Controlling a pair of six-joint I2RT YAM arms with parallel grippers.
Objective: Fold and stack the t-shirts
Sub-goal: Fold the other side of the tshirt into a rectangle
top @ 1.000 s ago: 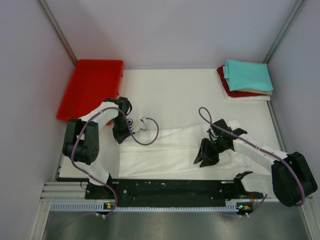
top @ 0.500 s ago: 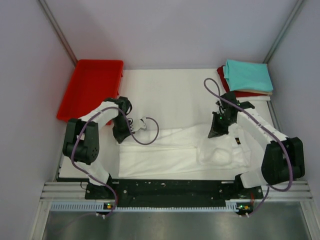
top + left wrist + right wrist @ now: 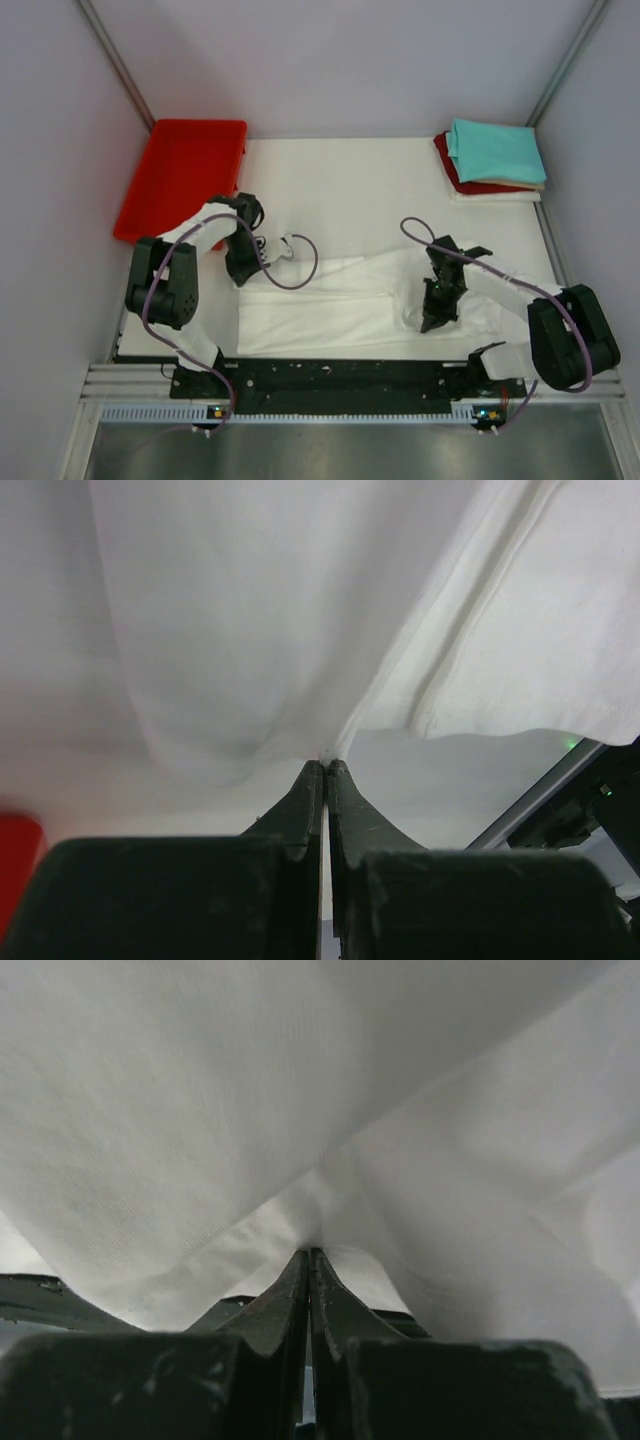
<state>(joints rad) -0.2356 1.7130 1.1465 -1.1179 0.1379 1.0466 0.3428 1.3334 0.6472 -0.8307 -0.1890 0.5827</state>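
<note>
A white t-shirt (image 3: pixel 330 305) lies partly folded along the near part of the table; no print shows on it. My left gripper (image 3: pixel 243 275) is shut on its left edge, and the cloth (image 3: pixel 260 630) hangs from the closed tips (image 3: pixel 327 765). My right gripper (image 3: pixel 432 318) is shut on the shirt's right part, with the cloth (image 3: pixel 330 1090) draped over the closed tips (image 3: pixel 310 1252). A stack of folded shirts sits at the far right: teal (image 3: pixel 495 150) on top, dark red (image 3: pixel 470 185) and cream (image 3: pixel 500 196) below.
A red plastic tray (image 3: pixel 180 175) stands at the far left, hanging over the table's left edge. Grey walls close in the table on three sides. A black rail (image 3: pixel 340 375) runs along the near edge between the arm bases.
My right gripper closed and moved farther back, then came back down to the near right, shut on the shirt's right part. The left gripper stayed put.
</note>
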